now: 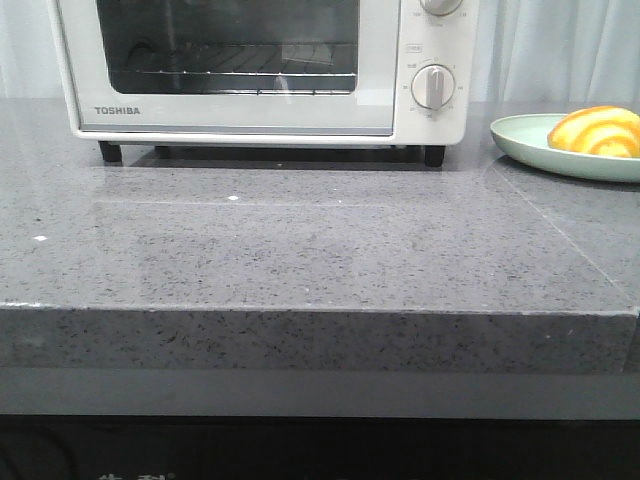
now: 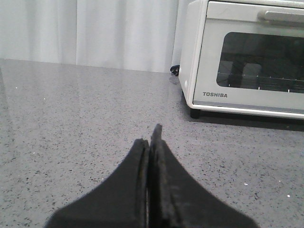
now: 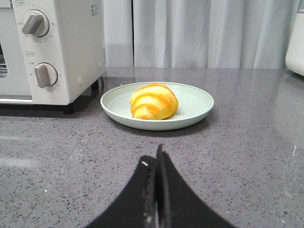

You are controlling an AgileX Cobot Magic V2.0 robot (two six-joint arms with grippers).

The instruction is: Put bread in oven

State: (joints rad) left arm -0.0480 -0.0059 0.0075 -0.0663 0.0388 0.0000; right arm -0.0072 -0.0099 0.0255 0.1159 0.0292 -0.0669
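Observation:
The bread (image 1: 598, 131) (image 3: 153, 101), a glossy orange roll with pale yellow stripes, lies on a pale green plate (image 1: 518, 139) (image 3: 194, 100) at the right of the counter. The white TOSHIBA oven (image 1: 260, 70) (image 2: 247, 61) (image 3: 71, 52) stands at the back, its glass door closed. My left gripper (image 2: 150, 137) is shut and empty, low over the counter, short of the oven's left front corner. Facing the plate and bread from a short way off, my right gripper (image 3: 155, 156) is shut with nothing in it. Neither gripper shows in the front view.
The grey speckled stone counter (image 1: 300, 250) stretches from the oven to its front edge. White curtains (image 3: 199, 33) hang behind. Another white appliance's edge (image 3: 297, 42) shows at the far right of the right wrist view. A dark cable (image 2: 175, 70) lies by the oven's left rear.

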